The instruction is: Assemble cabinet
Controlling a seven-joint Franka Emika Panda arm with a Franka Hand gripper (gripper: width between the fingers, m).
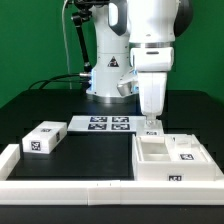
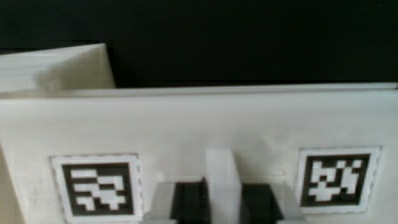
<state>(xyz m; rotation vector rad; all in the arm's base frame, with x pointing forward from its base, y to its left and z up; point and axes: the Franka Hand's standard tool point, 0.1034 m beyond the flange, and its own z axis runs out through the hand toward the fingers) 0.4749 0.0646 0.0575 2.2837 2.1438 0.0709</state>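
The cabinet (image 1: 175,160) is a large white open box with inner compartments and marker tags, lying at the exterior view's right near the front. My gripper (image 1: 150,127) points straight down at the cabinet's back wall. In the wrist view the two dark fingers (image 2: 187,205) stand on either side of a thin white rib of the cabinet (image 2: 222,120), between two tags, so the gripper (image 2: 224,202) is shut on it. A small white drawer block (image 1: 42,138) with tags lies apart on the black table at the exterior view's left.
The marker board (image 1: 100,124) lies flat behind, by the robot base. A low white border rail (image 1: 60,185) runs along the front and the left. A white piece (image 2: 54,70) shows beyond the cabinet wall in the wrist view; I cannot tell which.
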